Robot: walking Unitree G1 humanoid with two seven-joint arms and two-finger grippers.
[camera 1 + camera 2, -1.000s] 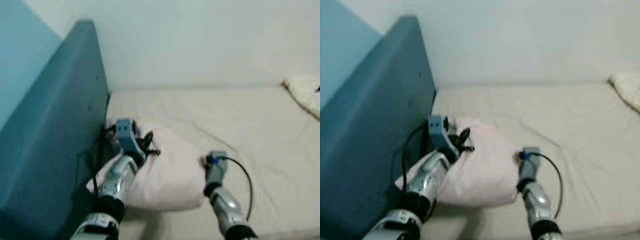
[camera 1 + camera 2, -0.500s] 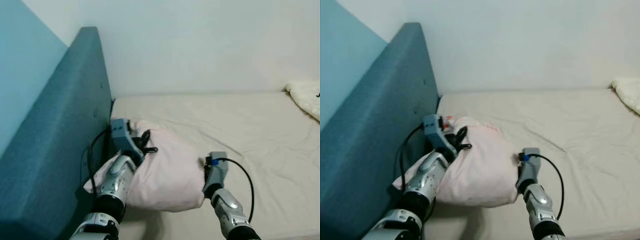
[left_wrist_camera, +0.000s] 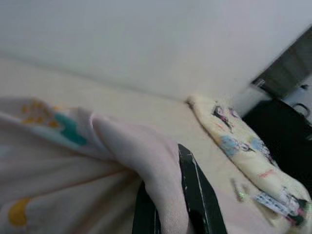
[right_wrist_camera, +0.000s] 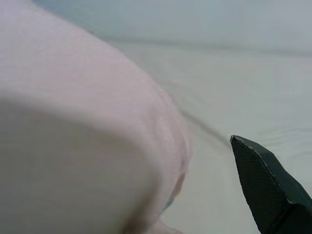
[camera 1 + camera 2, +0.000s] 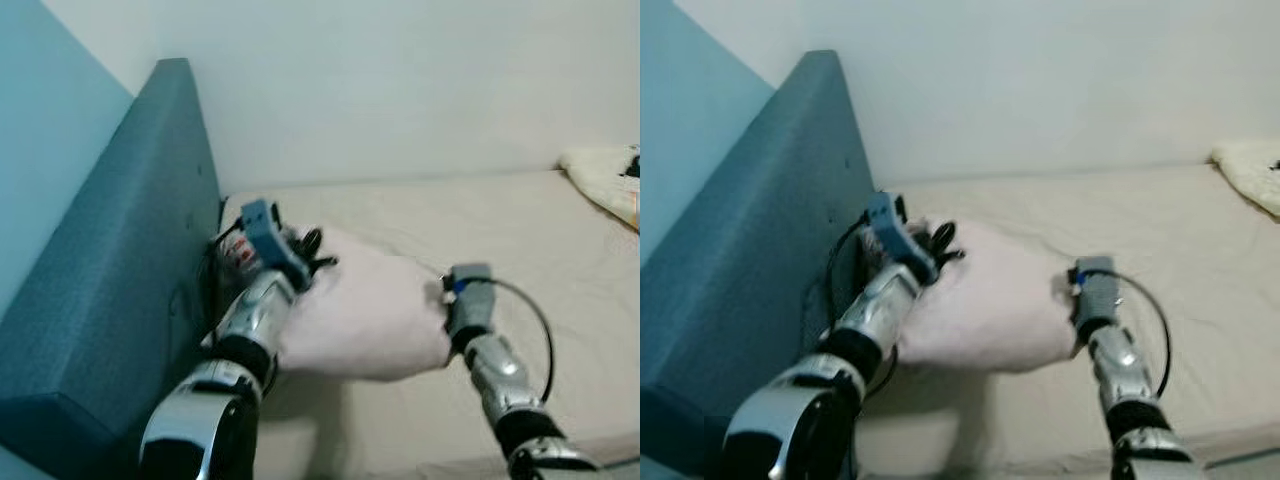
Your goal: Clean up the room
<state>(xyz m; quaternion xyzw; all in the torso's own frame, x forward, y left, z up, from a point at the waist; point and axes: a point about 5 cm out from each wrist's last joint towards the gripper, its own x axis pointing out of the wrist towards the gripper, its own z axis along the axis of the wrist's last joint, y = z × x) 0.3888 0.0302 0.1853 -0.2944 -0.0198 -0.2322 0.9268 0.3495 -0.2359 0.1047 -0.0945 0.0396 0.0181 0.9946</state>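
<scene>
My left gripper [image 3: 168, 204] stays pinched on the pillow [image 5: 370, 315], now lifted toward one o'clock. My right gripper [image 5: 447, 322] presses its side, grip unclear. Repositioning has begun.

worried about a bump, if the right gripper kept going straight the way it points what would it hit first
Most likely the pink pillow: the right gripper sits at its edge, and the wrist view has the pillow bulging right beside the black finger. Past that lies bare bed sheet. Depth is unclear.
</scene>
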